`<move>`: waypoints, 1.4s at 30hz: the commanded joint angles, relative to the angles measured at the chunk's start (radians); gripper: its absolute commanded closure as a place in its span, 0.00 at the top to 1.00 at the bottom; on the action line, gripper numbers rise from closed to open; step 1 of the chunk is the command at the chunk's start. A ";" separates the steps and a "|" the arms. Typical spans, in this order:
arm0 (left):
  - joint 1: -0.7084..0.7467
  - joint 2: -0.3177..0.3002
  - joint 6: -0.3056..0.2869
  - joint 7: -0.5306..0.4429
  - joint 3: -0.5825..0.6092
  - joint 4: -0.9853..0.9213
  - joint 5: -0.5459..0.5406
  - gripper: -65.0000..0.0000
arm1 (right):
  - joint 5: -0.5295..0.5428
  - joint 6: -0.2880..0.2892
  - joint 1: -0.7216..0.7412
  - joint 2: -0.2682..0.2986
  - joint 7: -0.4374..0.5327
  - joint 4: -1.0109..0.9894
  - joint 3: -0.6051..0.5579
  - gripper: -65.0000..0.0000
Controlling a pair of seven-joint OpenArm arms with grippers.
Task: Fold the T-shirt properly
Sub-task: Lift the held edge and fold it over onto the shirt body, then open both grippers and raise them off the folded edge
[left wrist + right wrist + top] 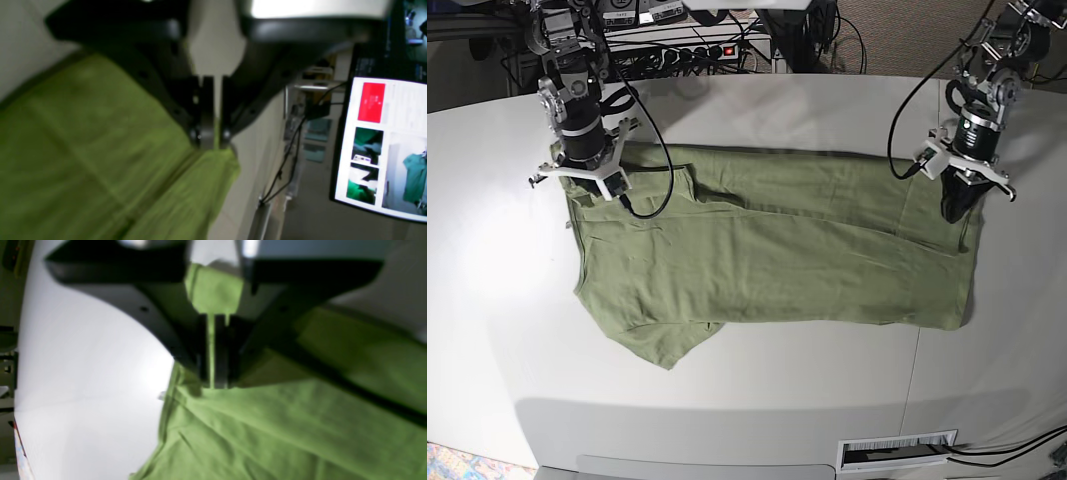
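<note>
The T-shirt (767, 260) is lying across the middle of the white table (487, 300), long axis running left to right. Left tool (954, 205) and right tool (587, 180) are each pinching its upper edge.

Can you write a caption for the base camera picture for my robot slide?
Two robot arms, left gripper and right gripper, pinch the far edge of a green T-shirt on a white table.
</note>
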 commanded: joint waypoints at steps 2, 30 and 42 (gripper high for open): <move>-0.005 -0.001 0.024 -0.014 -0.008 0.018 0.003 0.01 | -0.006 -0.012 0.008 0.010 0.007 0.017 -0.012 0.00; -0.137 -0.008 -0.579 0.181 0.018 0.044 -0.053 0.00 | -0.115 0.089 0.031 0.030 -0.068 0.017 -0.019 0.00; -0.230 -0.050 -0.752 0.351 0.018 0.159 -0.162 0.00 | -0.130 0.089 0.047 0.033 -0.081 0.017 -0.020 0.00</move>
